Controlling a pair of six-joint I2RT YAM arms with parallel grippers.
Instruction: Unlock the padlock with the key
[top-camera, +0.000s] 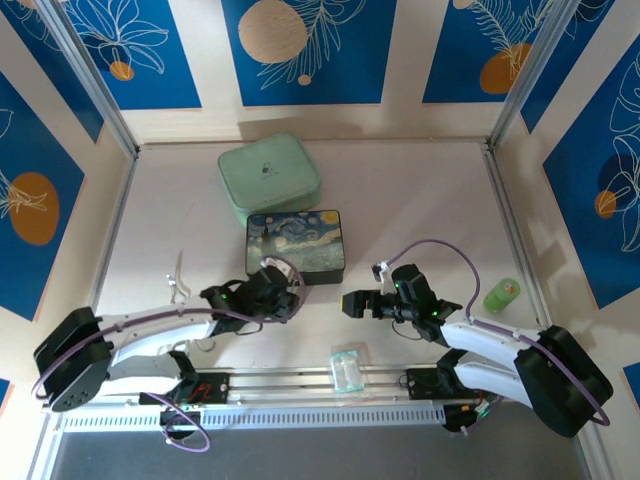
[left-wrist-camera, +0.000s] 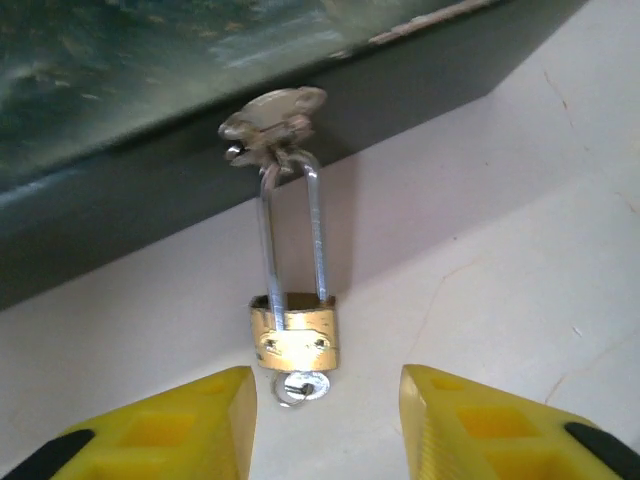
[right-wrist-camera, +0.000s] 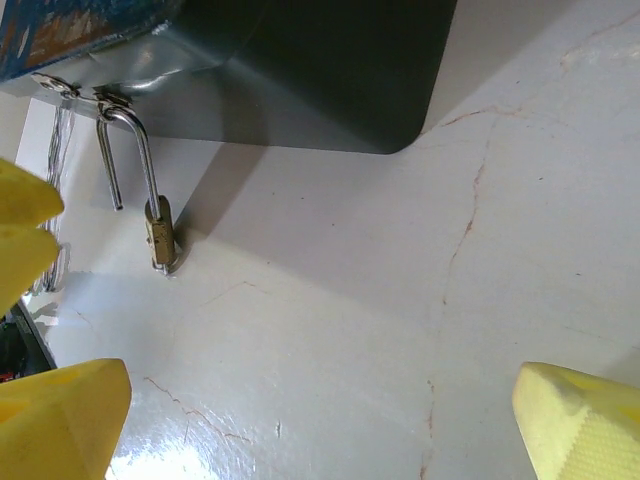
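1. Left gripper (left-wrist-camera: 325, 376) – jaws spread and holding nothing. In the left wrist view the yellow fingers (left-wrist-camera: 190, 425) sit at 7 and 5 o'clock, with the padlock just ahead of the gap between them.
2. The padlock (left-wrist-camera: 293, 338) lies on the table (left-wrist-camera: 520, 250), brass body toward the gripper. Its long shackle runs toward 12 o'clock and hooks through the hasp (left-wrist-camera: 272, 112) on the box (left-wrist-camera: 150, 170).
3. The key (left-wrist-camera: 300, 388) shows in this view as a silvery head at the body's 6 o'clock end, seated in the lock.
4. Right gripper (right-wrist-camera: 315, 400) – jaws wide apart and holding nothing, well clear of the lock.
5. The right wrist view gives the padlock (right-wrist-camera: 160, 235) edge-on at 9 o'clock. Here one shackle leg ends free beside the body, which the left wrist view does not make plain.
6. In the top view, the left gripper (top-camera: 272, 283) is at the near-left corner of the box (top-camera: 295, 243), and the right gripper (top-camera: 350, 302) is toward 4 o'clock of it.
7. Also on the table in the top view: a green case (top-camera: 268, 178) at the box's 11 o'clock and a clear packet (top-camera: 347, 368) at its 6 o'clock.
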